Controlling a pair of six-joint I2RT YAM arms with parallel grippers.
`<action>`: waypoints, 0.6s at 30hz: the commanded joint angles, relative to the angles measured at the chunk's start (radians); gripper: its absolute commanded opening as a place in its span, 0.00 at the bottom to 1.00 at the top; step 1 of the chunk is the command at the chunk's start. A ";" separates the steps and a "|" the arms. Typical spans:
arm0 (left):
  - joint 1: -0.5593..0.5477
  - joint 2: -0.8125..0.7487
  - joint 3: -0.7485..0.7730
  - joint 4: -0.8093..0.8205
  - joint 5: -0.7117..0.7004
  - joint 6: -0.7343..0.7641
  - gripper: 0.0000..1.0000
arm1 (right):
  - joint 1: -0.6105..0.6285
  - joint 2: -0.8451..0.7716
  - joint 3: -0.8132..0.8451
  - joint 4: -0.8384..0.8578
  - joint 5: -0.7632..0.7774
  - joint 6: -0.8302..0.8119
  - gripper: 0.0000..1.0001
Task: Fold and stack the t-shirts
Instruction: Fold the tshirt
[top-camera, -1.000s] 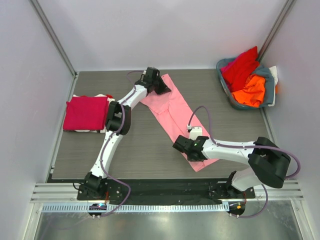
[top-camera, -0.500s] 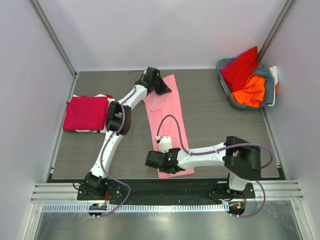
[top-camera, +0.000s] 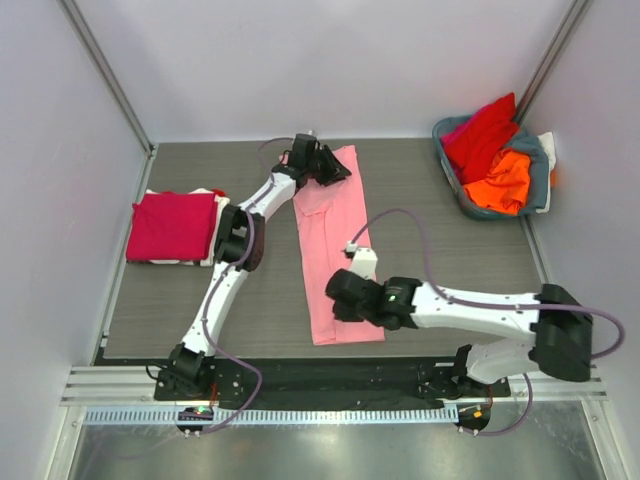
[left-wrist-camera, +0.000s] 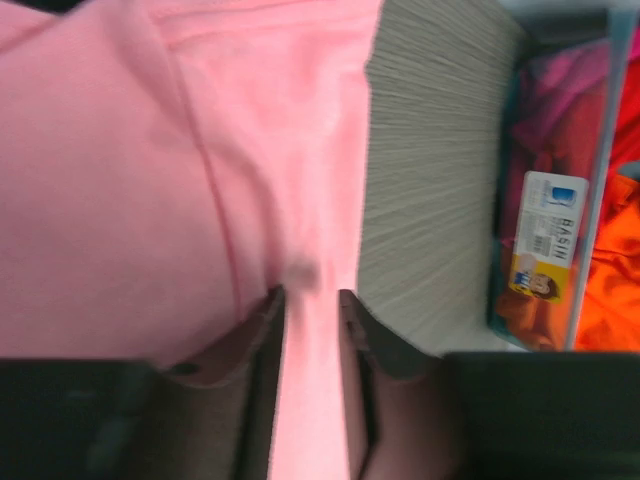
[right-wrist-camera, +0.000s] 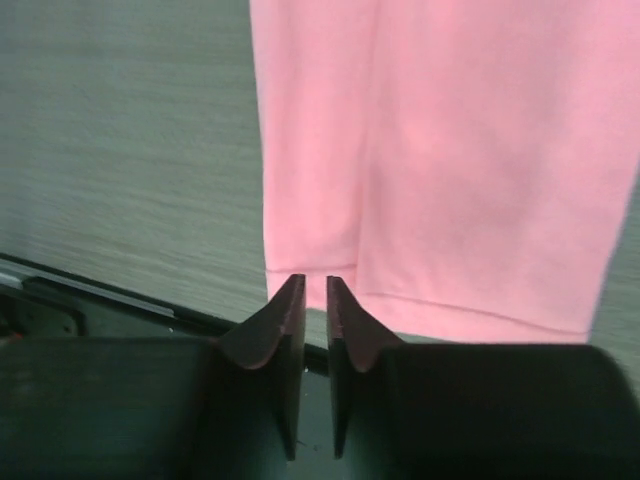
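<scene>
The light pink t-shirt (top-camera: 335, 255) lies as a long folded strip from the far middle of the table to its near edge. My left gripper (top-camera: 335, 170) is at the strip's far end, slightly open, with pink cloth showing through the gap between its fingers (left-wrist-camera: 265, 330). My right gripper (top-camera: 337, 303) hovers over the strip's near end. Its jaws are closed to a thin slit with nothing between them, and the shirt's near hem (right-wrist-camera: 420, 300) lies flat just beyond the tips. A folded crimson t-shirt (top-camera: 170, 225) lies at the left on a white one (top-camera: 180, 262).
A grey-blue basket (top-camera: 452, 178) at the far right holds a red t-shirt (top-camera: 485, 130) and an orange t-shirt (top-camera: 505, 180). It also shows in the left wrist view (left-wrist-camera: 600, 200). The table's near edge and the black rail (right-wrist-camera: 90, 300) are just below the shirt's hem.
The pink shirt swung from a diagonal to a straight strip. My right gripper dragged its near end left, then moved back right and off the hem. My left gripper stayed at the far end.
</scene>
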 joint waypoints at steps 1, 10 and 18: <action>0.008 -0.065 -0.033 0.051 0.014 0.041 0.35 | -0.067 -0.131 -0.098 -0.006 -0.007 -0.015 0.23; 0.014 -0.409 -0.167 -0.104 -0.027 0.219 0.74 | -0.190 -0.364 -0.271 -0.093 -0.037 -0.034 0.33; -0.008 -0.766 -0.518 -0.452 -0.130 0.326 0.74 | -0.254 -0.397 -0.304 -0.149 -0.049 -0.081 0.37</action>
